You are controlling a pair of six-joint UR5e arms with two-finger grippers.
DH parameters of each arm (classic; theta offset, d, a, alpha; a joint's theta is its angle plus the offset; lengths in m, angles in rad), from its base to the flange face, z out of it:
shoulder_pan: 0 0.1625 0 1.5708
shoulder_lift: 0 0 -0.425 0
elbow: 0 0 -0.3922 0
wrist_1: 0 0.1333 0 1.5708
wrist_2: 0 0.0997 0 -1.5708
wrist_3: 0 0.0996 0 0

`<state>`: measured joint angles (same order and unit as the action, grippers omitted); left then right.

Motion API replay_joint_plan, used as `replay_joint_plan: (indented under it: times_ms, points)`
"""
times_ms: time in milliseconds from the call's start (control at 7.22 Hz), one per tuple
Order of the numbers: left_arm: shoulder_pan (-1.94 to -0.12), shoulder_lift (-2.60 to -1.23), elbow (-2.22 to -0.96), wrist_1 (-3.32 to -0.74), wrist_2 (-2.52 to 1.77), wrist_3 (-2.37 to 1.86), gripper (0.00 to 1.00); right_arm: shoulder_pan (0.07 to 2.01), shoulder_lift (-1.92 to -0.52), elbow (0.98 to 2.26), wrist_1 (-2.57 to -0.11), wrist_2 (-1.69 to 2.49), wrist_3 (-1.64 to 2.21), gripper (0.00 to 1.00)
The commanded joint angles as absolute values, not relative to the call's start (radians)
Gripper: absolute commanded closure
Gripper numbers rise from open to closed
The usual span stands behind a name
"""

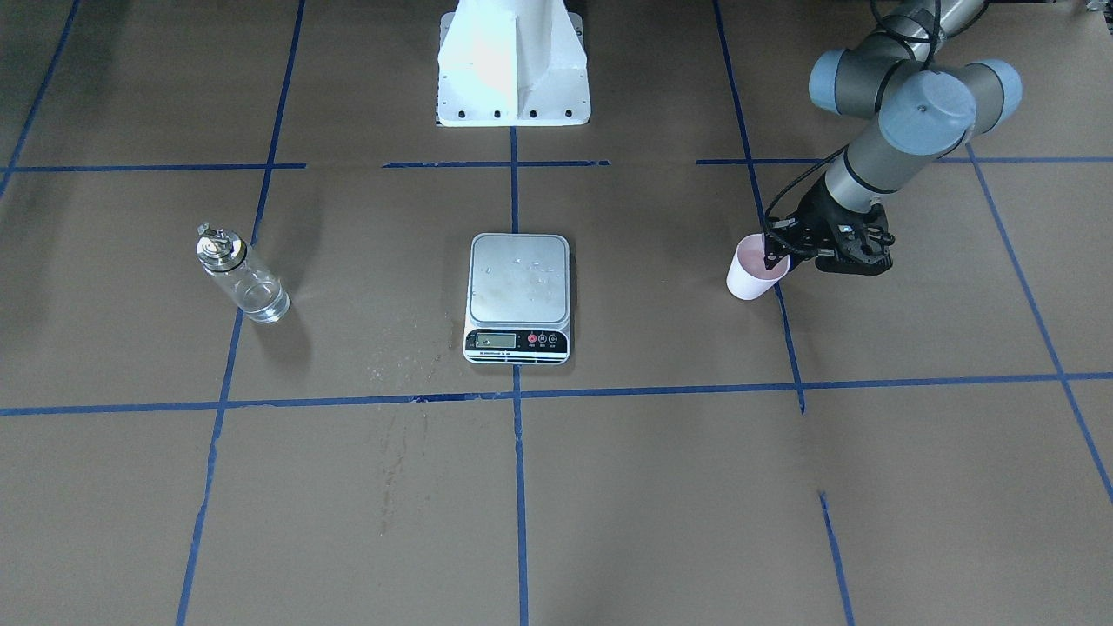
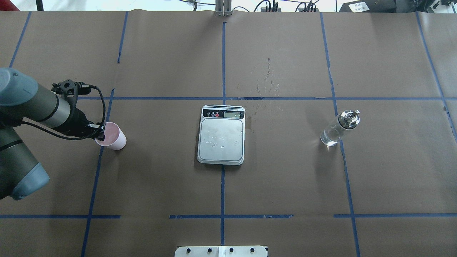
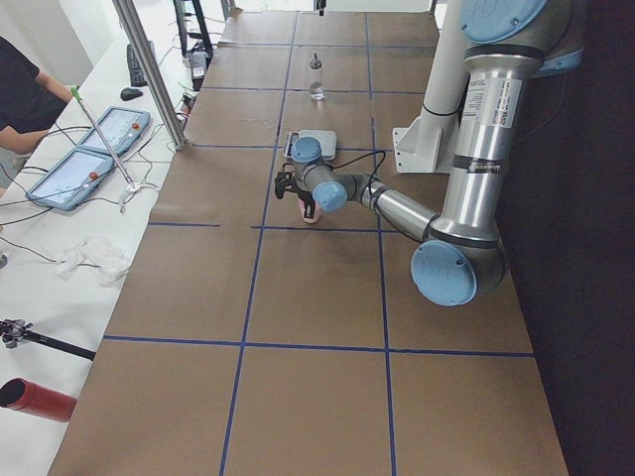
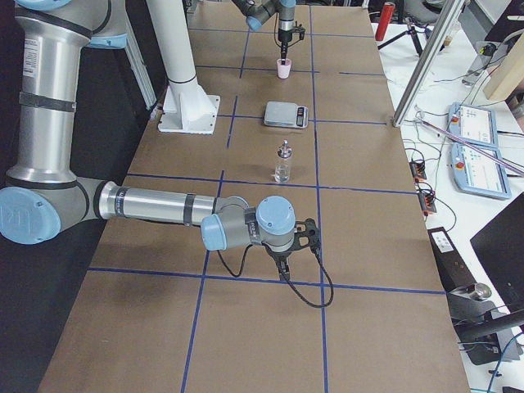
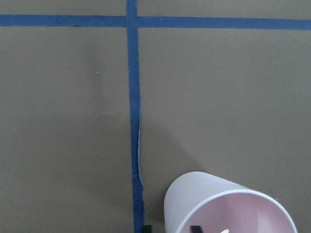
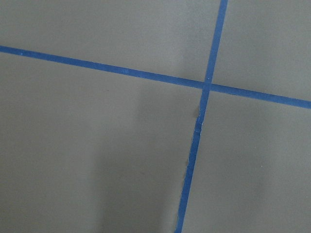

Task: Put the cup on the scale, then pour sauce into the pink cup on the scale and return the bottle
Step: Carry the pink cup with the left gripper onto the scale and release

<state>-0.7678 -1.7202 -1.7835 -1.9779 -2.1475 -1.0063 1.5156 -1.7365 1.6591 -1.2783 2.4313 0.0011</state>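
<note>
Left tool: our left tool (image 1: 772,258) is at the cup (image 1: 753,269), one finger inside the rim and the other outside the wall as best we can see. We take it as pinching the cup wall, though the front and overhead views do not show the contact crisply.
Right tool: our right tool (image 4: 284,273) shows in the right side view and at the top edge of the left side view, parked high over bare table (image 2: 285,178), well apart from everything. It is released.
Cup position: it stands on the table near a blue tape line (image 2: 93,185), well apart from the scale (image 2: 221,135). It has not been placed yet.
Bottle position: the bottle (image 2: 338,128) stands upright on the far side of the scale from the cup, untouched, with clear sauce (image 2: 329,137) low inside.
Risk, grip: a one-wall pinch on thin paper may dent the rim or let the cup swing and tilt when we lift.
Risk, placement: the platform is small. If we set the cup down near an edge or tilted, it may tip.
Risk, wet platform: drops seem to lie on the scale top, so the cup base may slide.
Risk, pour: the light, empty cup could be knocked over if the spout touches it. The sauce is hard to see, so judging the fill is difficult.
</note>
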Motion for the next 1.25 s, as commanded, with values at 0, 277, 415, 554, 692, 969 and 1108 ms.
replay_joint_plan:
  times_ms: [0, 277, 415, 554, 692, 969, 1108]
  points:
    - [-0.767, -1.720, -1.798, -1.973, -2.149, -1.006, 1.00, 1.514, -1.733, 1.666, -1.276, 2.431, -0.002, 0.00]
    - [-0.775, -1.823, -1.905, -1.729, -2.149, -1.009, 1.00, 1.505, -1.727, 1.712, -1.276, 2.498, 0.002, 0.00]
    - [-0.773, -1.976, -1.911, -1.539, -2.145, -1.012, 1.00, 1.496, -1.718, 1.721, -1.275, 2.544, 0.002, 0.00]
    - [-0.769, -2.082, -1.911, -1.464, -2.126, -1.041, 1.00, 1.474, -1.704, 1.741, -1.276, 2.551, 0.008, 0.00]
    - [-0.726, -2.132, -1.905, -1.468, -2.128, -1.130, 1.00, 1.435, -1.695, 1.779, -1.275, 2.551, 0.074, 0.00]
    - [-0.654, -2.295, -1.758, -1.471, -2.082, -1.208, 1.00, 1.379, -1.677, 1.854, -1.273, 2.549, 0.254, 0.02]
    - [-0.622, -2.330, -1.688, -1.498, -2.065, -1.216, 1.00, 1.358, -1.675, 1.883, -1.273, 2.546, 0.280, 0.03]
